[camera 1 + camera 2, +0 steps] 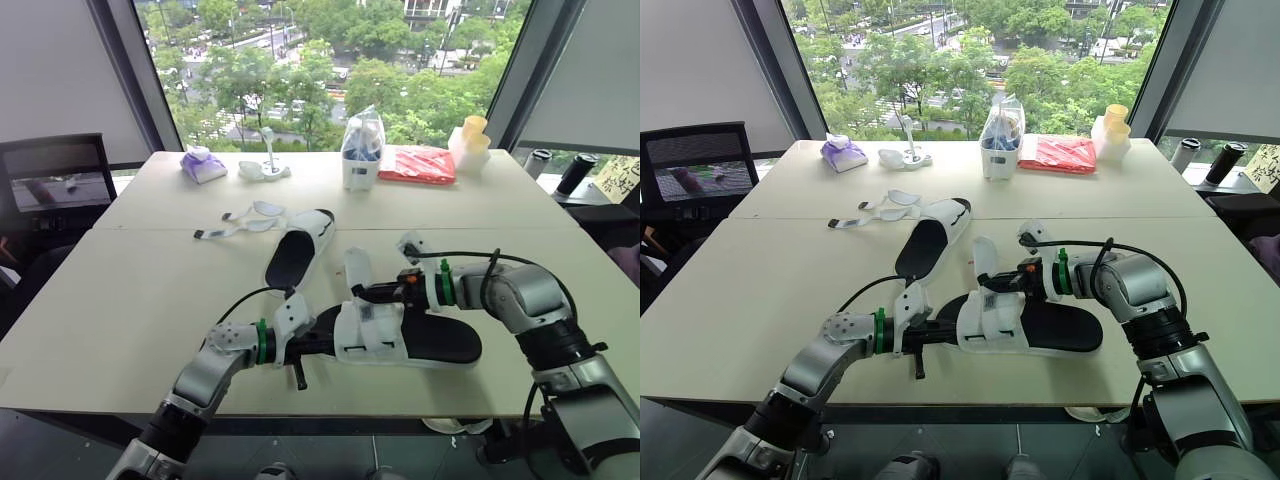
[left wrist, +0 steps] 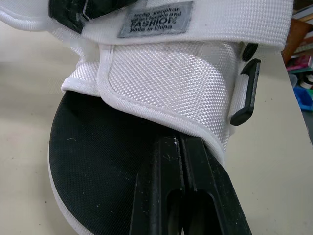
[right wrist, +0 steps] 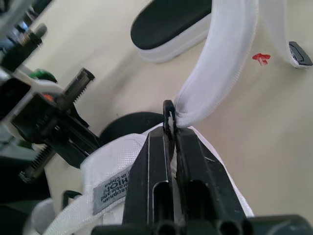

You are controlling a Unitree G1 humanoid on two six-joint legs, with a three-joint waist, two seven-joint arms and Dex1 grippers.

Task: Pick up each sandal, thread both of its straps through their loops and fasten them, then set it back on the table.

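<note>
The near sandal (image 1: 420,340), with a black footbed and white woven straps, lies by the table's front edge. My left gripper (image 1: 318,340) is shut on its toe end; in the left wrist view its fingers (image 2: 161,186) are pressed together over the footbed, under the edge of the white upper (image 2: 166,78). From the right, my right gripper (image 1: 368,293) is shut on a white strap (image 3: 215,73) just at a black loop (image 3: 168,115), and the strap's free end curves upward. The second sandal (image 1: 300,250) lies behind, toward the table's middle, with its straps undone.
Loose white strap pieces (image 1: 245,220) lie left of the second sandal. Along the far edge stand a purple pouch (image 1: 203,163), a white object (image 1: 265,168), a clear bag of bottles (image 1: 362,150), a red packet (image 1: 417,163) and yellow cups (image 1: 470,143). A black chair (image 1: 55,185) stands at the left.
</note>
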